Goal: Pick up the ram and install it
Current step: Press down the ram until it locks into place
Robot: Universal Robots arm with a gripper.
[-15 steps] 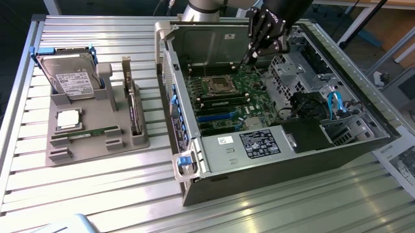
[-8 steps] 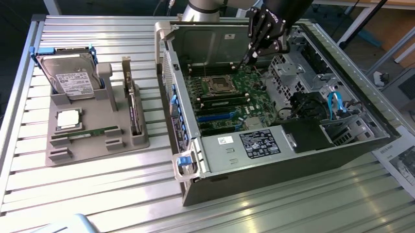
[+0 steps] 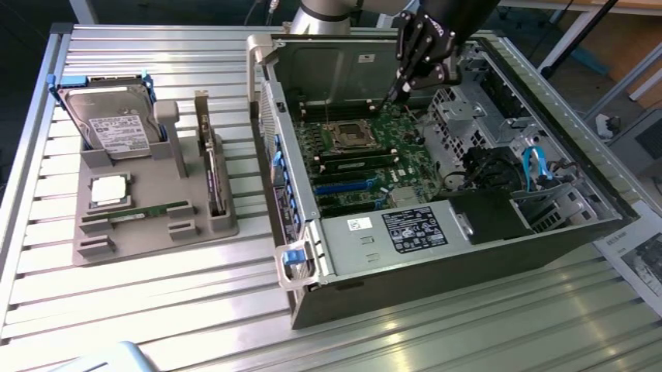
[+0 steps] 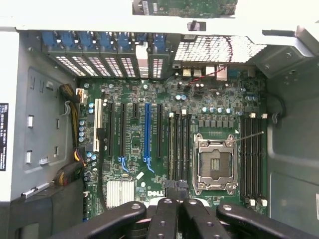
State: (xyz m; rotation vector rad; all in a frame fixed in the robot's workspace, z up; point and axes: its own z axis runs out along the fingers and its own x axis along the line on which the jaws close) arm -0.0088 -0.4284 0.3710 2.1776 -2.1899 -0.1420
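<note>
the work surface is a slatted aluminium table [image 3: 155, 310], its ribs running across and catching bright, washed-out light at the exterior view's left. beyond its far edge — metal frame legs [image 3: 594, 31], a wooden surface [image 3: 621, 39] and dim floor at the exterior view's right.

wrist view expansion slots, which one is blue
The long slot midway along the row, black slots on both sides; it alone is blue, and the end one is white.
</note>
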